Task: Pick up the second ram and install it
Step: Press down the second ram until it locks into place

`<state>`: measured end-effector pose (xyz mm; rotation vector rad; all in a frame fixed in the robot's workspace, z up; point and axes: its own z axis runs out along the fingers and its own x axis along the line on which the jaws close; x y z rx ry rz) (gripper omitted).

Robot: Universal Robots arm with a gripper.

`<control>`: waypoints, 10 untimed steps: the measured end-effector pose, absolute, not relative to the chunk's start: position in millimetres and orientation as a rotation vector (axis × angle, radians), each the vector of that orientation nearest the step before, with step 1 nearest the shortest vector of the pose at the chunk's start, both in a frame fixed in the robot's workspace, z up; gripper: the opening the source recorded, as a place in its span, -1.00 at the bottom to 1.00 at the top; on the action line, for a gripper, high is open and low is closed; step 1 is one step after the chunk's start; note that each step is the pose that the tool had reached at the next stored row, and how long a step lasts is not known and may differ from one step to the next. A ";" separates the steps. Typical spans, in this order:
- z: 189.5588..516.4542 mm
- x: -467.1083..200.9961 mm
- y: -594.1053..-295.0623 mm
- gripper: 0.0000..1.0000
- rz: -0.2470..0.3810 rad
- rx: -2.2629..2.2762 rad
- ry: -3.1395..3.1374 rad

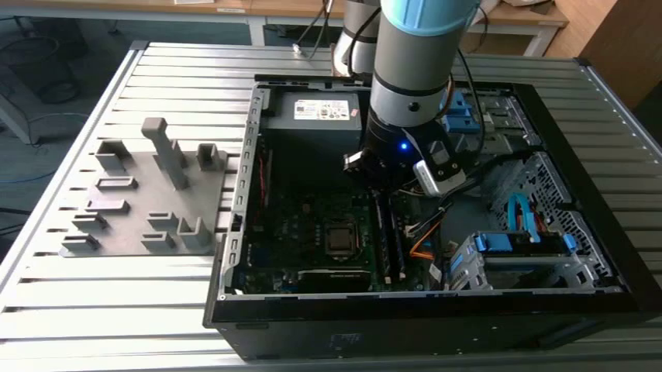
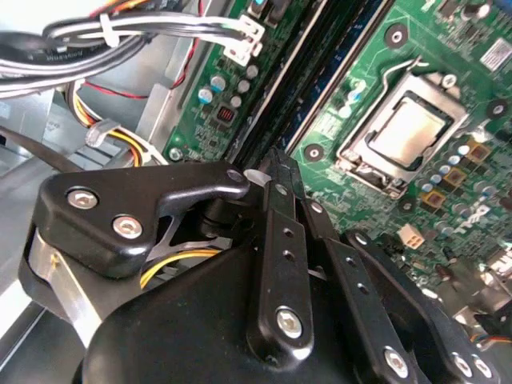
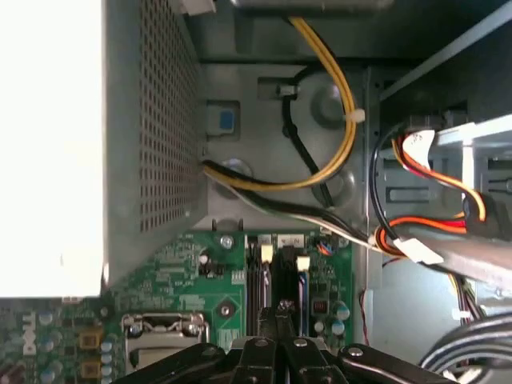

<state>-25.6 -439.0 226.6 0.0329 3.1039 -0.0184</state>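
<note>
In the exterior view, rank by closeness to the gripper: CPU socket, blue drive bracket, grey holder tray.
1. CPU socket: just below the gripper, on the motherboard.
2. Blue drive bracket: toward the view's right.
3. Grey holder tray: outside the case, view's left.

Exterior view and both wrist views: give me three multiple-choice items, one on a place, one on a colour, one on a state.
1. Where is the gripper?
A. Over the grey holder blocks
B. Inside the case, at the memory slots beside the processor socket
C. Outside the case, above the table

2. What colour is the motherboard?
A. Green
B. Red
C. White

3. How does the processor socket stand?
A. Covered by a fan cooler
B. Hidden under cables
C. Uncovered, the processor's metal top showing

Answers:
1 B: the exterior view has the arm reaching down into the open case, and both wrist views show the slots right at the gripper's tip.
2 A: both wrist views show a green board.
3 C: the second wrist view shows the bare metal square in its frame.
</note>
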 end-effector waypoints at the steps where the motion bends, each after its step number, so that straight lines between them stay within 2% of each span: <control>1: 225.9 -25.6 -437.6 -0.80 -0.018 0.033 3.104; 10: 218.6 -25.7 -431.7 -0.80 -0.020 0.033 3.104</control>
